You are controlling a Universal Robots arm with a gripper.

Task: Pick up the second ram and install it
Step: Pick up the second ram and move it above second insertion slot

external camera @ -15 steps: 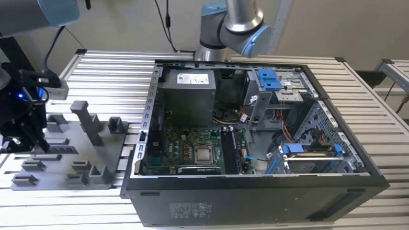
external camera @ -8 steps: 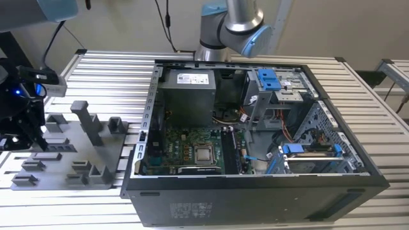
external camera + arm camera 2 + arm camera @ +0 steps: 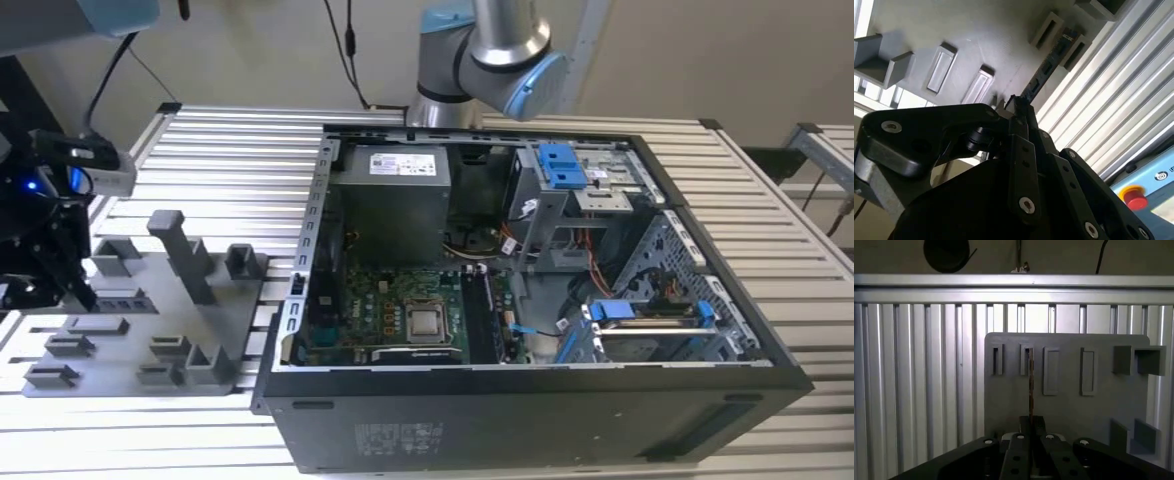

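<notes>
Item: my gripper (image 3: 1030,424), black, fingers pressed together on the near end of the second ram (image 3: 1030,385); in the exterior view the gripper (image 3: 60,275) hangs over the tray's edge on the exterior view's left

Item: the second ram, thin dark stick, seen edge-on in the first wrist view, and in the second wrist view (image 3: 1046,72) showing its dark chips. It runs straight out from my fingertips over the grey tray (image 3: 1104,405). Its far end lines up with the second slot (image 3: 1026,360) in a row of four narrow slots on the tray; I cannot tell whether that end sits in the slot or just above it

Item: grey tray, flat, with raised blocks (image 3: 1141,361) spread over it and an upright post (image 3: 180,250) towards its middle

Item: slatted metal table (image 3: 914,390), under the tray and running past it on all sides

Item: open computer case (image 3: 534,425), just beside the tray on the exterior view's right, with a green motherboard (image 3: 387,320) lying inside

Item: my arm (image 3: 481,45), grey with a blue cap, behind the case, well apart from the tray

Item: red button (image 3: 1136,197), beyond the table's edge, well apart from the tray
</notes>
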